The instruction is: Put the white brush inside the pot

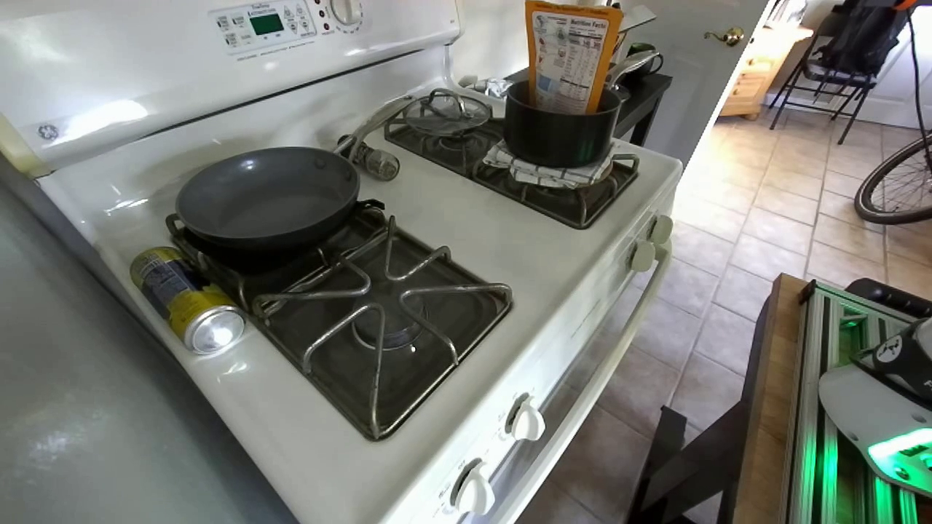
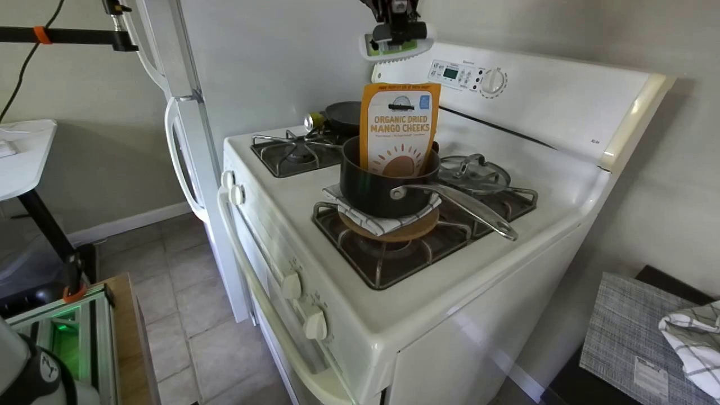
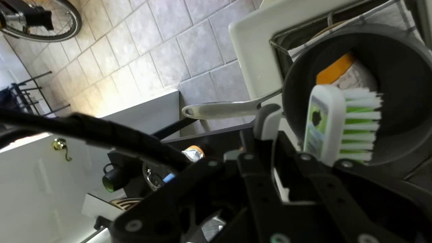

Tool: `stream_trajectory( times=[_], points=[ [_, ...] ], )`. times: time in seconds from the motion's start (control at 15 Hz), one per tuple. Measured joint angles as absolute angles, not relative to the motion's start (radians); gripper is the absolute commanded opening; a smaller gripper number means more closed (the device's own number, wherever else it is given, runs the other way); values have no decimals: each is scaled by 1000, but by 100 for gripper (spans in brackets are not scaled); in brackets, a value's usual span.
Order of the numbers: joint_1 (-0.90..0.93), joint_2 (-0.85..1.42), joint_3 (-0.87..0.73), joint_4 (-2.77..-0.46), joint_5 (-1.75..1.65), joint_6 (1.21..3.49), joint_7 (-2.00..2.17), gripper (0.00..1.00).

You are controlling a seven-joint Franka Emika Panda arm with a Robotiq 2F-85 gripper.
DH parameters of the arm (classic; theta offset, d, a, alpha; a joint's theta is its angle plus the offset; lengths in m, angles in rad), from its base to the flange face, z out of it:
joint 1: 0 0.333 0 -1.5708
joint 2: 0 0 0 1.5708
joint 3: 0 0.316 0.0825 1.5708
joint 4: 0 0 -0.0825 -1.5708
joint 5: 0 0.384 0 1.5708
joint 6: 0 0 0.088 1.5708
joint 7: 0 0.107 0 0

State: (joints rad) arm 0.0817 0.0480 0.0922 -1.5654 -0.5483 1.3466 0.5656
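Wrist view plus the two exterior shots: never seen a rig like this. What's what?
The robot arm's base stands in front of a stove; both exterior views come from cameras outside the robot. The wrist view comes from a camera near the gripper, the black hand at the arm's end. The gripper holds a white brush in the air. On the stove, a black pot sits on a checked cloth, with an orange mango bag sticking out. A glass lid, a frying pan and a yellow can are there too.

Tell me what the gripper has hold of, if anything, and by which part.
The gripper holds the white brush by its grey-tipped handle, on the side away from the bristles.
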Motion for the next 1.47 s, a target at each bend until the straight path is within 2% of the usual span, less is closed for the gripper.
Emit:
stream_trajectory(
  times=[1.07,1.13,1.33,1.4,1.47],
  points=[
    [258,430,106,-1328,-853,1125,228,3],
    [258,448,105,-1319,-854,1117,208,14],
    [258,480,104,-1291,-854,1103,174,14],
    [258,481,104,-1285,-854,1101,170,3],
    [258,481,104,-1282,-854,1099,168,3]
  ],
)
